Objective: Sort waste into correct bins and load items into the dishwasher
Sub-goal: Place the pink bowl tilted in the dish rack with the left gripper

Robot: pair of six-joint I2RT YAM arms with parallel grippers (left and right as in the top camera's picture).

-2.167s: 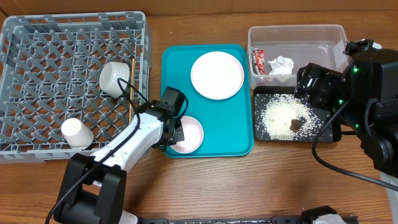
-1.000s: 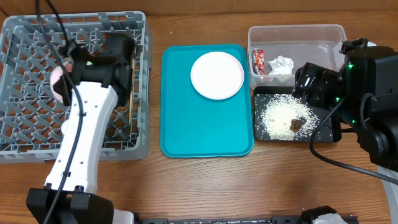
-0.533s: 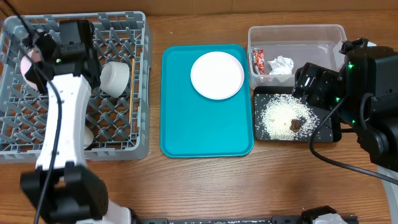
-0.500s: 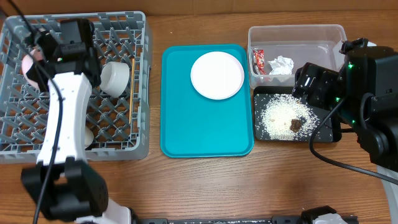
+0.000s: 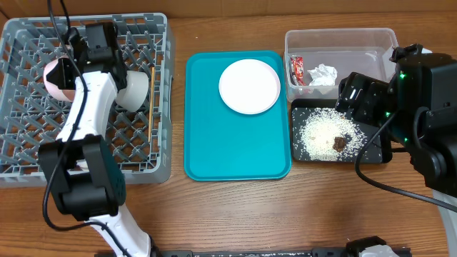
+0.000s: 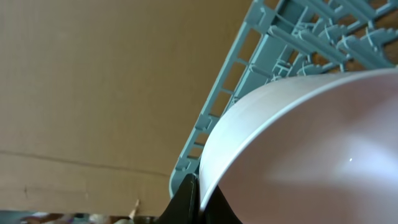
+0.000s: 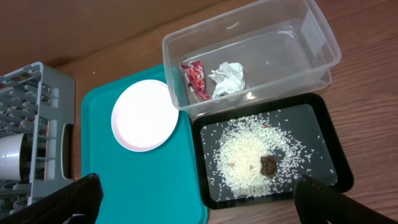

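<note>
My left gripper (image 5: 68, 68) is shut on the rim of the pinkish-white saucer (image 5: 52, 78) and holds it on edge over the far left of the grey dish rack (image 5: 86, 21). In the left wrist view the saucer (image 6: 311, 155) fills the lower right of the frame, pinched at my gripper (image 6: 202, 199). The pale bowl (image 5: 133, 89) and a chopstick (image 5: 151, 77) lie in the rack. The cup is hidden. The white plate (image 5: 249, 86) sits on the teal tray (image 5: 235, 150). My right gripper (image 7: 199, 211) is open and empty above the black tray (image 7: 323, 118).
The clear tub (image 5: 371, 44) holds the red wrapper (image 5: 297, 69) and the white tissue (image 5: 323, 73). The black tray (image 5: 293, 132) holds rice (image 5: 318, 134) and a brown lump (image 5: 339, 143). My left arm stretches over the rack's middle.
My left gripper picked the saucer off the teal tray and carried it over the rack's far left; in the last half second it shifted a little right. The right arm has not moved.
</note>
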